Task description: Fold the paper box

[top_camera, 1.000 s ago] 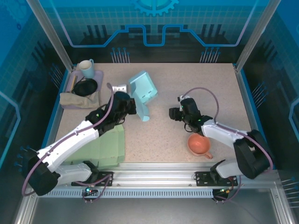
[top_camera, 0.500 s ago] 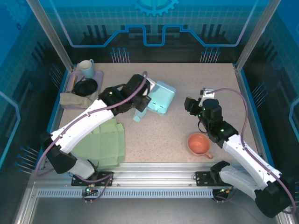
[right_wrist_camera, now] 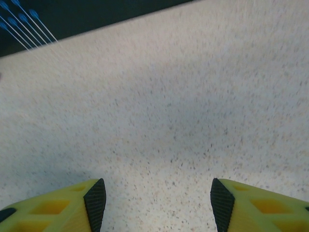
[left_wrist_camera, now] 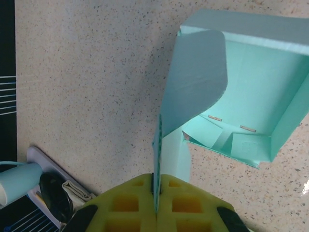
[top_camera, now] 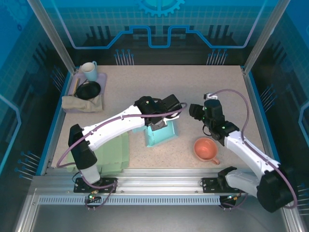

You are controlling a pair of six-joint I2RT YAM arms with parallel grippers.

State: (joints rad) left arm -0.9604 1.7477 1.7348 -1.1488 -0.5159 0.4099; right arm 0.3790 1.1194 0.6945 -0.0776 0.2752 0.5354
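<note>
**Left gripper (top_camera: 159,125) clamped on paper box (top_camera: 157,139) flap**

Top external view: The left gripper was pressed together on the light-blue paper box, which hung above the table from its fingertips. The right gripper (top_camera: 193,111) hovered to the right of the box, apart from it. An orange cup (top_camera: 205,149) sat beside the right forearm.

Left wrist view: The yellow fingers (left_wrist_camera: 130,205) pinched the thin edge of an upright flap (left_wrist_camera: 195,82). The open box body lay ahead of them, to the right.

Right wrist view: The fingers (right_wrist_camera: 95,203) stood spread, with speckled tabletop (right_wrist_camera: 164,106) between them.
</note>
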